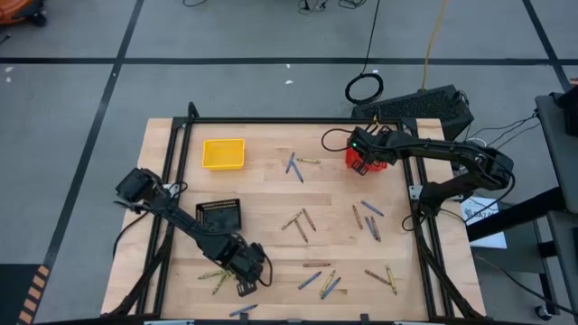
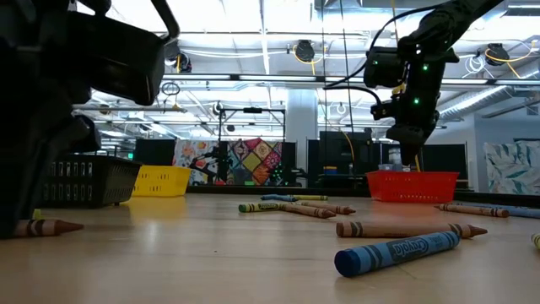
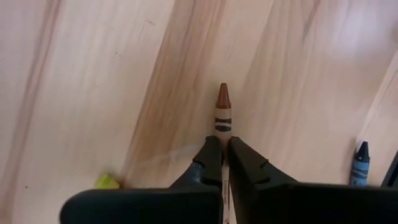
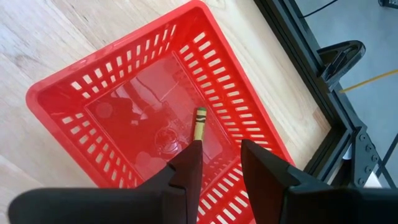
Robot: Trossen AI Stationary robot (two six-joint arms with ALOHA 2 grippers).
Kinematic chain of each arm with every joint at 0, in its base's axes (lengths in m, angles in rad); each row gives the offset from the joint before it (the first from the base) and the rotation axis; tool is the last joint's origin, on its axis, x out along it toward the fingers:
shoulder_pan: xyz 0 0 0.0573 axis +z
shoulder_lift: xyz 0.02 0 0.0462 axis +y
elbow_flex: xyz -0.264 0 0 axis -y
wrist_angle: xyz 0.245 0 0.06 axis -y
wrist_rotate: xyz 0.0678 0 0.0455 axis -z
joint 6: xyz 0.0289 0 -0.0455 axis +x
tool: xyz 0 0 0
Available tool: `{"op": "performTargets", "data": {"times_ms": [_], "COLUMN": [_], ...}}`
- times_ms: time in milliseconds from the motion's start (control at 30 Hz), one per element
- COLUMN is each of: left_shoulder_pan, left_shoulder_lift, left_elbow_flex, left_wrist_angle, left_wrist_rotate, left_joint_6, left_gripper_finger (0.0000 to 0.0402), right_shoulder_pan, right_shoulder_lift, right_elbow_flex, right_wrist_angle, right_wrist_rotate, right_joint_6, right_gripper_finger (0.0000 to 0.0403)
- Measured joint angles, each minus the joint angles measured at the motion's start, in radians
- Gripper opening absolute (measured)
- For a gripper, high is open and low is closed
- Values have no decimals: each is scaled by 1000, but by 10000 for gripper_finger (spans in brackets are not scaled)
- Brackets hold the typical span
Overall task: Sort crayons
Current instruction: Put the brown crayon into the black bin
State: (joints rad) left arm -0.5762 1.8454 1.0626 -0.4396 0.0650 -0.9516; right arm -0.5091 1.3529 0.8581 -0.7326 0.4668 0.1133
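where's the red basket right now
The red basket sits at the table's far right in the high view, directly under the right gripper, across from the yellow basket.

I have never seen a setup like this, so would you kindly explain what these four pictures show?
Two robot arms work at a wooden table. One picture looks down from overhead, one looks level across the tabletop, and two come from cameras on the arms' wrists. Crayons lie scattered about, with yellow, black and red baskets. The left gripper is shut on a brown crayon. The right gripper hangs open over the red basket, where one yellow-green crayon lies.
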Motion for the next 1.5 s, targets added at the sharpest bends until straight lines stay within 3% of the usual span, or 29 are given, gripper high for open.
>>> {"op": "performTargets", "data": {"times_ms": [200, 900, 1500], "left_shoulder_pan": [3, 44, 173], "left_shoulder_lift": [-7, -199, -348], "left_elbow_flex": [24, 55, 55], "left_wrist_angle": [-19, -393, -669], "left_wrist_rotate": [-3, -45, -115], "left_joint_6": [18, 39, 126], "left_gripper_finger": [0, 1, 0], "right_shoulder_pan": [0, 0, 0], "right_shoulder_lift": [0, 0, 0], "right_elbow_flex": [0, 0, 0], "right_wrist_angle": [3, 4, 11], "right_wrist_rotate": [0, 0, 0], "right_joint_6": [-2, -2, 2], "right_gripper_finger": [98, 98, 98]}}
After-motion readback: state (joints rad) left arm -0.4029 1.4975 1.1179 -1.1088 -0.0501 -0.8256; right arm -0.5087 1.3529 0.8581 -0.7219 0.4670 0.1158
